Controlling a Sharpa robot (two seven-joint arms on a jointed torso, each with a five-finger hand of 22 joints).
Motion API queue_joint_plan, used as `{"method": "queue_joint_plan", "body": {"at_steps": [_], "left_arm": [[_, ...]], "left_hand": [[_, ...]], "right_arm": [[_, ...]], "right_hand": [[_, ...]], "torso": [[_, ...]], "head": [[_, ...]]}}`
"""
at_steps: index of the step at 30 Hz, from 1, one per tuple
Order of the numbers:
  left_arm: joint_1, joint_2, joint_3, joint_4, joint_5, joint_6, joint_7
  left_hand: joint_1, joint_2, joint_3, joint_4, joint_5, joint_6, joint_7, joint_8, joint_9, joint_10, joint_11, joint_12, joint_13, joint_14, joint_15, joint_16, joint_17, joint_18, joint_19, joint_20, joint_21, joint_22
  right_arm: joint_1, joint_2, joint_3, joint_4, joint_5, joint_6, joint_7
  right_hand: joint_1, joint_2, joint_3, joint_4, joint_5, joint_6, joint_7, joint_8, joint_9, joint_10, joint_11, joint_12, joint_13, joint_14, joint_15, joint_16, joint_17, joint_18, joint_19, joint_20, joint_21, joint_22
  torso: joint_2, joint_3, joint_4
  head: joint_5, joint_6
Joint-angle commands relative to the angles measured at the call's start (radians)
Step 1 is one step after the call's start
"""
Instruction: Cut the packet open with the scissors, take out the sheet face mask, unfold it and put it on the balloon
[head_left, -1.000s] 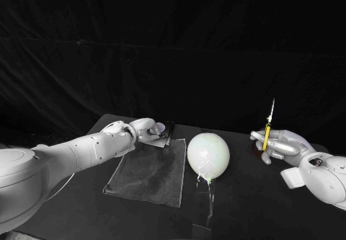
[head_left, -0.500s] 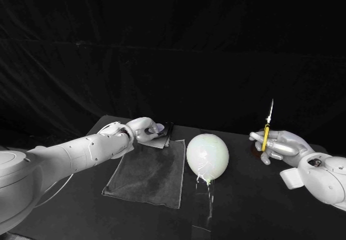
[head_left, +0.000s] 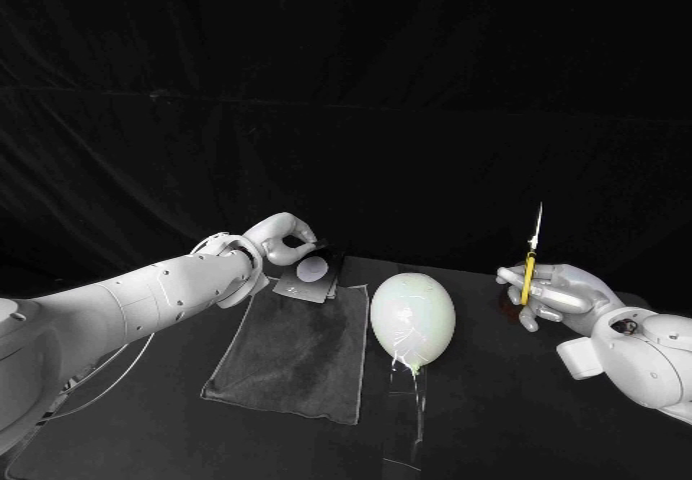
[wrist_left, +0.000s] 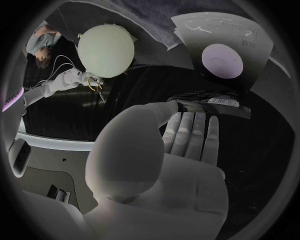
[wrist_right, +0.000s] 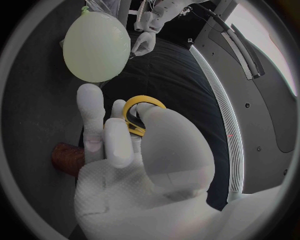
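The task is judged to be at an early stage. The scissors (head_left: 531, 262) are already in the right hand (head_left: 560, 292), and the packet (head_left: 309, 274) is held by the left hand (head_left: 284, 238). No cut is seen in the packet, and its pale face with a round mark appears whole in the left wrist view. The mask is therefore taken to be inside. The cutting, the taking out, the unfolding and the placing are all left to do. The balloon (head_left: 413, 315) lies bare on the counter (head_left: 505, 400), just beside a dark cloth (head_left: 296, 350).

The packet is found above the far end of the cloth, on the left arm's side of the balloon, hanging from the left hand. The left fingers (wrist_left: 187, 132) are pressed together side by side, and the packet's dark edge strip is pinched between them and the thumb. Whether the packet's lower edge touches the cloth cannot be told.

The right fingers (wrist_right: 90, 115) are curled round the yellow handles, and the thumb appears to be passed through one loop. The blades are pointed upward and appear closed together. The scissors are held well apart from the packet, with the balloon between them.
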Motion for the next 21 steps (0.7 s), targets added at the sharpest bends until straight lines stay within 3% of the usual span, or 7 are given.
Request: {"method": "queue_joint_plan", "body": {"at_steps": [1,4,5,6,15,21], "left_arm": [[0.019,0.002,0.004,0.004,0.158,-0.039,0.028],[0.036,0.007,0.005,-0.001,0.211,-0.055,0.036],[0.042,0.010,0.006,-0.004,0.231,-0.064,0.041],[0.046,0.012,0.008,-0.007,0.248,-0.072,0.045],[0.094,0.046,0.033,-0.033,0.416,-0.107,0.073],[0.126,0.052,0.038,0.016,0.492,-0.104,0.071]], "left_hand": [[-0.013,0.001,0.012,-0.004,0.003,-0.010,0.002,0.006,0.005,0.011,-0.001,-0.003,-0.001,0.010,0.002,-0.007,-0.002,-0.009,0.041,-0.001,0.017,0.005],[-0.020,0.001,0.018,-0.010,0.003,-0.012,0.003,0.010,0.008,0.013,-0.001,-0.003,-0.001,0.013,0.001,-0.008,-0.003,-0.007,0.070,-0.001,0.028,0.009],[-0.026,0.003,0.022,-0.015,0.003,-0.015,0.004,0.013,0.010,0.019,-0.001,-0.002,0.000,0.019,0.001,-0.007,-0.003,-0.002,0.142,-0.003,0.056,0.018],[-0.029,0.004,0.024,-0.018,0.003,-0.016,0.004,0.015,0.011,0.022,-0.002,-0.001,0.000,0.022,0.000,-0.006,-0.002,0.000,0.154,-0.003,0.061,0.019],[-0.041,0.012,0.030,-0.030,0.003,-0.022,0.005,0.022,0.018,0.037,-0.004,0.000,0.000,0.037,-0.004,-0.002,-0.001,0.008,0.171,-0.004,0.072,0.023],[-0.049,0.024,0.031,-0.030,0.002,-0.026,0.005,0.027,0.023,0.040,-0.004,-0.001,0.000,0.040,-0.004,-0.002,-0.002,0.010,0.175,-0.004,0.075,0.024]], "right_arm": [[0.000,0.005,0.001,-0.006,-0.017,-0.007,0.003],[0.000,0.009,0.001,-0.010,-0.019,-0.011,0.001],[0.000,0.011,0.001,-0.013,-0.019,-0.012,0.001],[0.000,0.013,0.001,-0.015,-0.019,-0.013,0.001],[0.000,0.038,0.001,-0.047,-0.025,-0.036,0.001],[-0.001,0.053,0.001,-0.062,-0.021,-0.071,0.004]], "right_hand": [[0.011,0.002,0.002,-0.002,0.003,0.009,-0.001,-0.005,0.000,0.447,-0.159,0.665,0.370,-0.002,0.001,-0.007,0.001,0.012,-0.004,0.006,-0.001,-0.001],[0.011,0.002,0.002,-0.002,0.003,0.009,-0.001,-0.005,0.000,0.447,-0.159,0.665,0.370,-0.002,0.001,-0.007,0.001,0.012,-0.004,0.006,-0.001,-0.001],[0.011,0.002,0.002,-0.002,0.003,0.009,-0.001,-0.005,0.000,0.447,-0.159,0.665,0.370,-0.002,0.001,-0.007,0.001,0.012,-0.004,0.006,-0.001,-0.001],[0.012,0.003,0.002,-0.003,0.003,0.011,-0.001,-0.006,0.000,0.447,-0.160,0.665,0.370,-0.002,0.001,-0.007,0.002,0.012,-0.005,0.006,-0.001,0.000],[0.018,0.006,0.005,-0.008,0.003,0.016,-0.002,-0.010,-0.001,0.447,-0.160,0.664,0.370,-0.002,0.001,-0.007,0.002,0.012,-0.005,0.007,-0.002,0.000],[0.028,0.004,0.008,-0.017,0.003,-0.002,0.008,-0.041,-0.011,0.445,-0.154,0.657,0.366,-0.002,0.005,-0.007,0.002,0.013,-0.008,0.009,-0.007,0.000]], "torso": [[0.001,-0.0006,-0.0013],[0.001,-0.0002,-0.0013],[0.001,0.0001,-0.0011],[0.001,0.0002,-0.0011],[0.001,-0.0010,0.0002],[-0.001,-0.0010,0.0019]], "head": [[-0.004,0.009],[-0.003,0.012],[-0.003,0.013],[-0.004,0.016],[-0.026,0.041],[-0.047,0.056]]}}
